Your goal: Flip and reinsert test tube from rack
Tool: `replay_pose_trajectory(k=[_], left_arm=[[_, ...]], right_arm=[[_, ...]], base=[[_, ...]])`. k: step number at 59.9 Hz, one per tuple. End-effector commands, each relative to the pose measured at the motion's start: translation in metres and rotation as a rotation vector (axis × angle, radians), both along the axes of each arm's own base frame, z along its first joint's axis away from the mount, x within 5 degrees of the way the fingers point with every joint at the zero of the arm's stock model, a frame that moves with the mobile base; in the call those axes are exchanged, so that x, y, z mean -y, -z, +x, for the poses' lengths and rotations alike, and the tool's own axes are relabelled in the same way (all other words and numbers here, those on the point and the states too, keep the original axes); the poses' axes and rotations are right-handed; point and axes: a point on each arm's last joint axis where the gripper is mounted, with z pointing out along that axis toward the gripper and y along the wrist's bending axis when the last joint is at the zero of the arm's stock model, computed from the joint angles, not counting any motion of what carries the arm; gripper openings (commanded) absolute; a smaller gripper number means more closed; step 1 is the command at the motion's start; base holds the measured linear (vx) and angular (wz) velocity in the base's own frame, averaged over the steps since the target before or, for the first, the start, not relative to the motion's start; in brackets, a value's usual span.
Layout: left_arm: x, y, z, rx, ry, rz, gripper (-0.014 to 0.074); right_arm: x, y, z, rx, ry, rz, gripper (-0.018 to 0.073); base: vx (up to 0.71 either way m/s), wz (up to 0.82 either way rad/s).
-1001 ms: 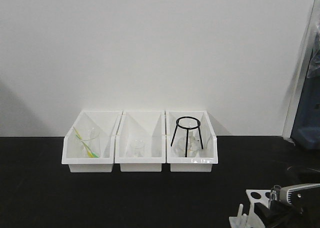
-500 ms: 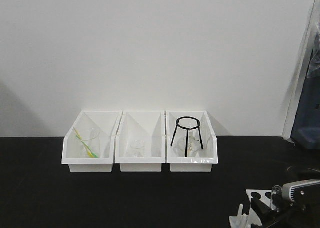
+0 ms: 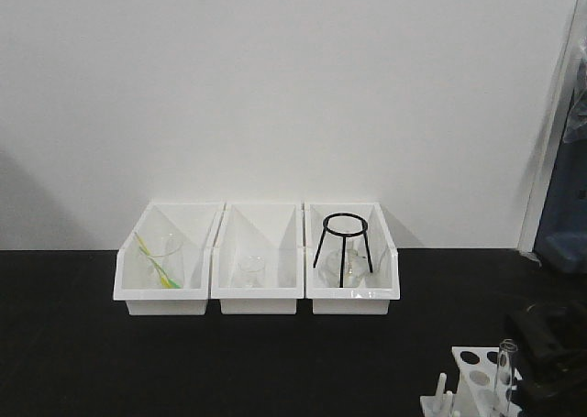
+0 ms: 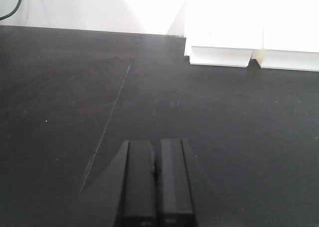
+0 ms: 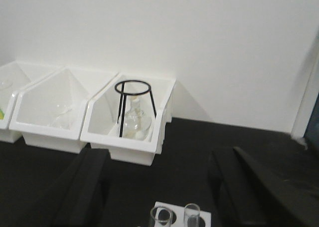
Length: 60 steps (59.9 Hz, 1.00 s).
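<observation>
One tube (image 3: 505,373) stands upright in the rack (image 3: 471,380) at five o'clock on the black table (image 3: 229,362), its open rim up and well above the top plate. A second ago the right gripper sat level right beside that tube, silver body showing; half a second ago it had risen slightly; now it has pulled back toward four o'clock and reads only as a dark mass (image 3: 548,353) just clear of the glass. From the right wrist, the fingers (image 5: 79,187) are spread wide apart, with two clear rims rising from the rack (image 5: 199,216) between them, the nearer rim (image 5: 161,217) and another (image 5: 191,213). Left gripper (image 4: 156,182): jaws pressed together over bare table, nothing in them. Three bins (image 3: 257,261) at twelve o'clock are unchanged, the black tripod (image 3: 343,248) in the right one.
</observation>
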Motion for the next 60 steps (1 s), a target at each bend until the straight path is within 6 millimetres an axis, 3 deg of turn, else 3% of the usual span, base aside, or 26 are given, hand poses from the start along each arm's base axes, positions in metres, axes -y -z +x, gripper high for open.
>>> replay_pose_trajectory(k=[1, 11, 22, 50, 60], left_arm=[[0.001, -0.008, 0.001, 0.098, 0.011, 0.004, -0.0006], [0.001, -0.008, 0.001, 0.098, 0.011, 0.004, -0.0006], [0.001, -0.008, 0.001, 0.098, 0.011, 0.004, -0.0006], [0.001, -0.008, 0.001, 0.098, 0.011, 0.004, -0.0006], [0.001, -0.008, 0.001, 0.098, 0.011, 0.004, -0.0006]], right_arm=[[0.003, -0.03, -0.021, 0.123, 0.01, -0.005, 0.0495], [0.011, -0.042, -0.053, 0.118, 0.07, -0.019, 0.0495], [0.013, -0.051, -0.072, 0.18, 0.082, -0.014, 0.0495], [0.013, -0.054, -0.077, 0.209, 0.081, -0.024, 0.0494], [0.015, -0.054, -0.079, 0.191, 0.095, 0.014, 0.0431]], base=[[0.0, 0.0], [0.0, 0.0], [0.0, 0.0], [0.0, 0.0], [0.0, 0.0]])
